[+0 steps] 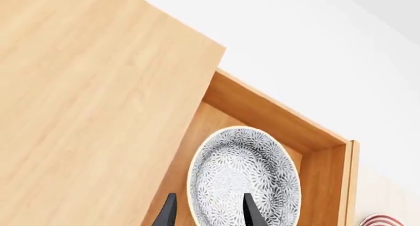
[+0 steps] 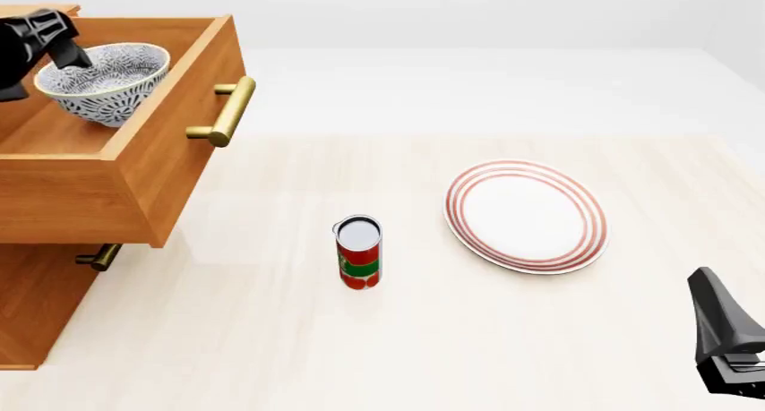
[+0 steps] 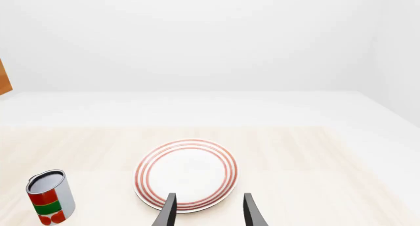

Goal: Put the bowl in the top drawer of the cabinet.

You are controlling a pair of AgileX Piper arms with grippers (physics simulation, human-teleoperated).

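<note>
The right gripper idles open at the near right, short of the plate and can on the pale table. At far left the bowl sits in the open top drawer; the left gripper is spread over it. Next, I judge: withdraw, then shut the drawer into the cabinet

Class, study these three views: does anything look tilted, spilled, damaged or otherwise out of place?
Only the bowl: it sits tilted inside the open top drawer, one rim higher than the other, with the left claw at it. The can stands upright and the plate lies flat, undamaged.
</note>
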